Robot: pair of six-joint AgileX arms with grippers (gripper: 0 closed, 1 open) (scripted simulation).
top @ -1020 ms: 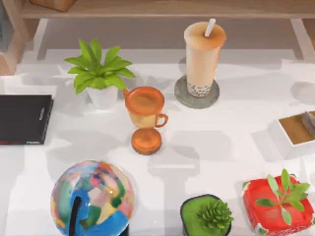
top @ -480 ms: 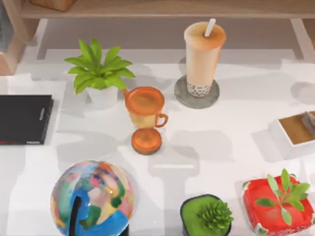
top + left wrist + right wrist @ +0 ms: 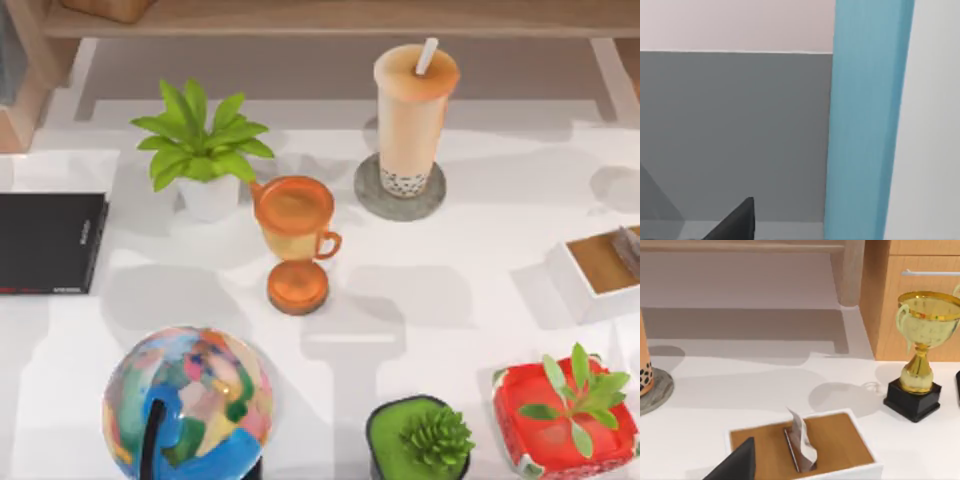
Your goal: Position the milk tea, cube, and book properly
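The left claw (image 3: pixel 737 222) shows one dark finger beside a teal-blue book (image 3: pixel 867 120) standing upright against a grey wall; I cannot tell whether it grips. The right claw (image 3: pixel 737 462), its state also unclear, hangs over a white tissue box (image 3: pixel 800 447) near a gold trophy (image 3: pixel 920 360). The milk tea (image 3: pixel 412 120) stands on a grey coaster (image 3: pixel 372 200) at the back of the counter (image 3: pixel 450 290), behind an orange goblet (image 3: pixel 295 235).
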